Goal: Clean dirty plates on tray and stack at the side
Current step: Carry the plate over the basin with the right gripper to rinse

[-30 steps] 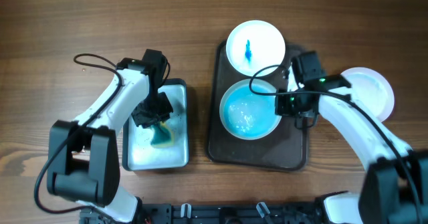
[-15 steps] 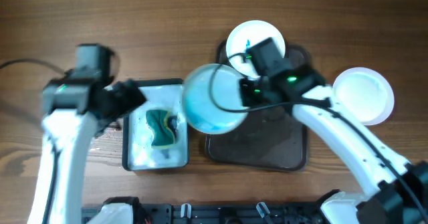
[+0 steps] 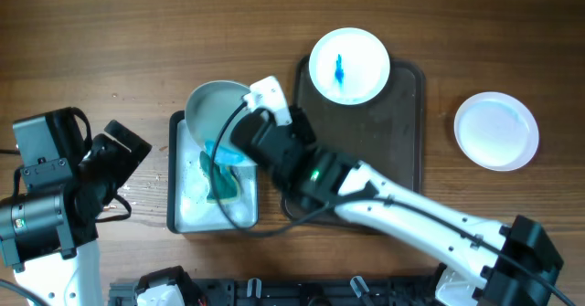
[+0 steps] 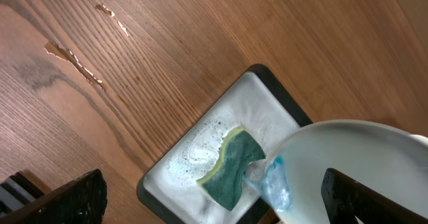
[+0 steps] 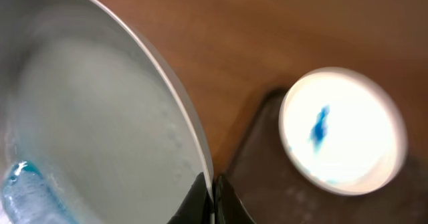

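Note:
My right gripper (image 3: 249, 128) is shut on the rim of a white plate (image 3: 215, 110) and holds it tilted over the metal basin (image 3: 175, 192). Blue liquid (image 4: 274, 184) runs off the plate (image 4: 354, 164) into the basin (image 4: 194, 164), right beside a green sponge (image 4: 234, 167). The right wrist view shows the fingers (image 5: 215, 197) pinching the plate's edge (image 5: 100, 117). A second plate with a blue smear (image 3: 349, 64) rests at the far end of the dark tray (image 3: 402, 169). My left gripper (image 3: 119, 151) stands open and empty to the left of the basin.
One clean white plate (image 3: 496, 131) lies on the wood to the right of the tray. The sponge (image 3: 224, 185) lies in foamy water in the basin. My right arm stretches across the near half of the tray. Small puddles of water wet the tabletop at the left.
My right arm lifted the blue-filled plate off the tray, carried it left and tipped it over the basin. My left gripper let go of the sponge, opened and drew back to the left.

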You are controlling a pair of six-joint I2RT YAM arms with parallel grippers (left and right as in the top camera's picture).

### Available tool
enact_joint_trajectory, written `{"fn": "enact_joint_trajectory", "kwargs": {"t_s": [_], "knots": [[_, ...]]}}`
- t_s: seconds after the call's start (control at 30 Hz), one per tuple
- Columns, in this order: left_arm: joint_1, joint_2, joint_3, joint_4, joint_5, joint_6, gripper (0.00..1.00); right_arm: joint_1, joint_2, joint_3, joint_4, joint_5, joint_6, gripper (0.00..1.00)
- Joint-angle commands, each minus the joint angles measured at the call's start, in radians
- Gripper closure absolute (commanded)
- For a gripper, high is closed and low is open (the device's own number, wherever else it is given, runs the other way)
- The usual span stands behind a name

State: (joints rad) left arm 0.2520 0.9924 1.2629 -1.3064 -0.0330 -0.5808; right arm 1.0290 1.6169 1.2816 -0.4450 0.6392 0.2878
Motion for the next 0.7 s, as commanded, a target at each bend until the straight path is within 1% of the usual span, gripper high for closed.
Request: {"fn": "enact_joint_trajectory", "kwargs": {"t_s": [0.0, 0.13, 0.3, 0.53, 0.67], "knots": [[0.009, -0.004, 0.013, 0.000, -0.014, 0.005, 0.00, 0.069, 0.004, 0.024, 0.057, 0.332, -0.132, 0.95], [0.009, 0.002, 0.013, 0.000, -0.014, 0.005, 0.00, 0.113, 0.004, 0.024, 0.153, 0.417, -0.305, 0.96], [0.009, 0.004, 0.013, 0.000, -0.014, 0.005, 0.00, 0.138, 0.004, 0.024, 0.219, 0.480, -0.440, 0.95], [0.009, 0.004, 0.013, 0.000, -0.014, 0.005, 0.00, 0.174, 0.004, 0.024, 0.276, 0.547, -0.553, 0.96], [0.009, 0.004, 0.013, 0.000, -0.014, 0.005, 0.00, 0.186, 0.004, 0.024, 0.280, 0.584, -0.570, 0.95]]}}
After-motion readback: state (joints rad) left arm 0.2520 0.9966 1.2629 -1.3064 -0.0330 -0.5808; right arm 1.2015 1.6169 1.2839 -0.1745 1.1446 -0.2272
